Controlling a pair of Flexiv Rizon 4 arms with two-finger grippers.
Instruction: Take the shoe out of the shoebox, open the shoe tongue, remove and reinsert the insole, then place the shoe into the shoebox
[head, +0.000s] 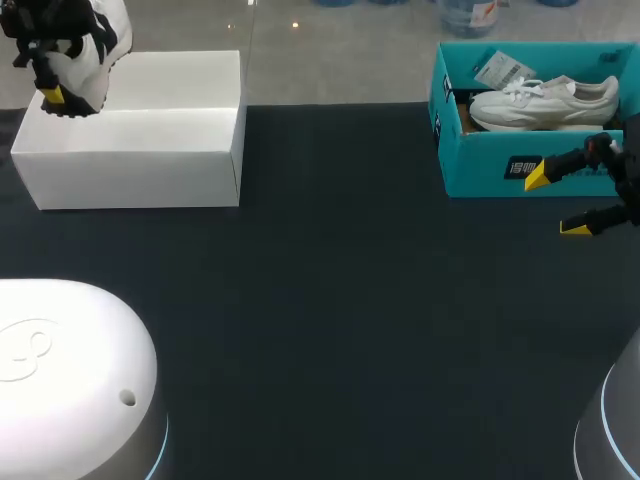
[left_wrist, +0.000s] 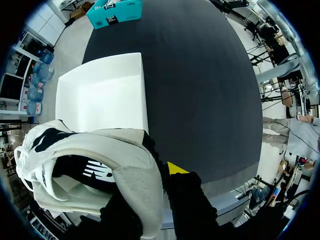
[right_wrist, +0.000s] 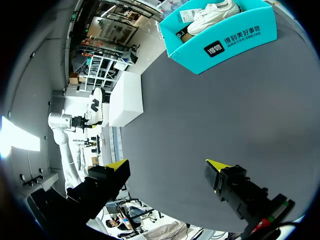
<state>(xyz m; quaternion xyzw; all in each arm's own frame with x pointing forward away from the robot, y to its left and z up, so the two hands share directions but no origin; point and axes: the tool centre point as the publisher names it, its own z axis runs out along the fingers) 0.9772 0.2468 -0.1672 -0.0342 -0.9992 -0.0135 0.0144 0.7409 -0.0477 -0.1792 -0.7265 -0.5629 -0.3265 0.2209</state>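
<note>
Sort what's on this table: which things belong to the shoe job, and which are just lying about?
In the job: black-and-white shoe, gripped in the left tool; teal shoebox; right tool, open beside that box.
Lying about, as far as I can tell: white shoe lying in the teal shoebox; white box below the held shoe.

What we cannot fully see

The black-and-white shoe (head: 92, 45) runs off the head view's upper edge. In the left wrist view its wall covers one finger of our left gripper (left_wrist: 159, 176) (a single yellow tip shows). The shoebox (head: 485, 160) wall hides the lower part of the white shoe (head: 545, 100).
</note>
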